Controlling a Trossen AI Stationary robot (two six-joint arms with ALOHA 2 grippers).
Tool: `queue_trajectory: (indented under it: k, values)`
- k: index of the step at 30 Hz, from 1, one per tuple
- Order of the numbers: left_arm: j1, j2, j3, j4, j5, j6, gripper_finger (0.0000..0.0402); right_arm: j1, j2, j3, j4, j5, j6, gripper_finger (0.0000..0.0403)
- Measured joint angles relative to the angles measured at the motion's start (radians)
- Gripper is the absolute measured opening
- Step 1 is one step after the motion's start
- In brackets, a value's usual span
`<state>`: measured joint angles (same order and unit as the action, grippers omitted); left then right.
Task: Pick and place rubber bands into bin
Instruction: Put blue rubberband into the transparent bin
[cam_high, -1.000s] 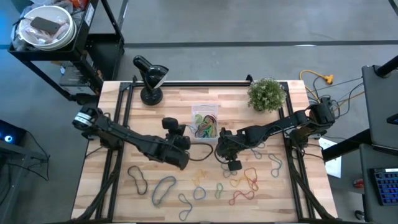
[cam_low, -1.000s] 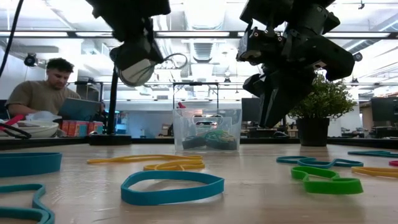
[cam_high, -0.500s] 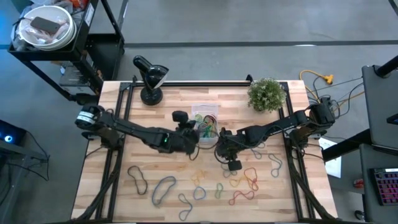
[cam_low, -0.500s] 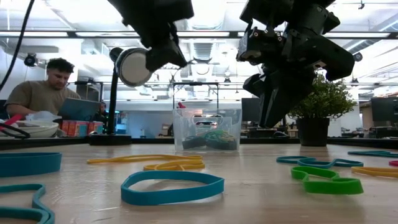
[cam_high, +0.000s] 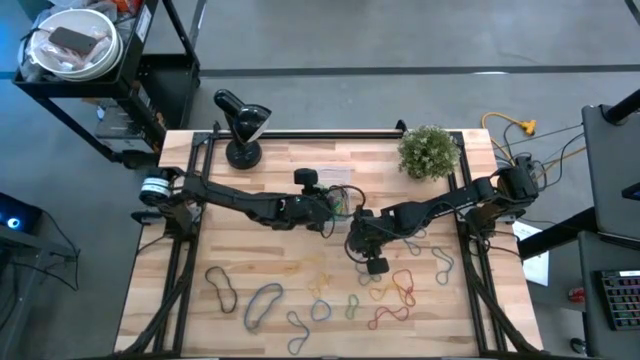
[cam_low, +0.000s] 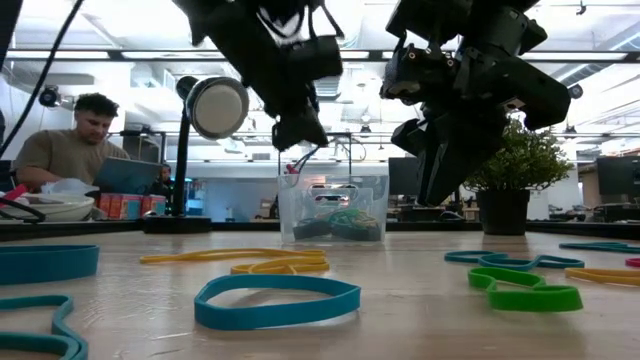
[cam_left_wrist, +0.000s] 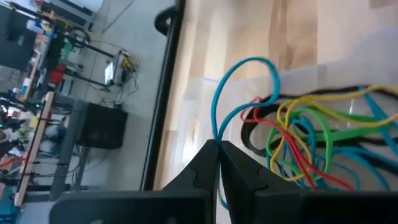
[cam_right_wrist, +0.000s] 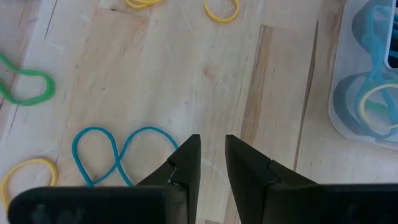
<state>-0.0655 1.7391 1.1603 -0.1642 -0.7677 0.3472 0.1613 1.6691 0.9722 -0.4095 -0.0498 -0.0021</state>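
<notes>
Over the bin (cam_high: 331, 196) near the table's far edge, left gripper (cam_left_wrist: 219, 147) is pinching a blue band (cam_left_wrist: 239, 93) closed-jawed, ready for dropping; right gripper (cam_right_wrist: 212, 155) is hovering beside, jaws parted, empty.

Two slim black jointed arms (cam_high: 240, 203), blocky dark wrists, tapered matte-black jaws.
</notes>
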Motion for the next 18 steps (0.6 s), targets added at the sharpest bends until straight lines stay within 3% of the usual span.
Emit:
queue_trajectory:
  k: [18]
  values:
    - [0.005,0.033,0.0,-0.002,0.064,0.001,0.0,0.0,0.0,0.0,0.002,0.0,0.002,0.0068]
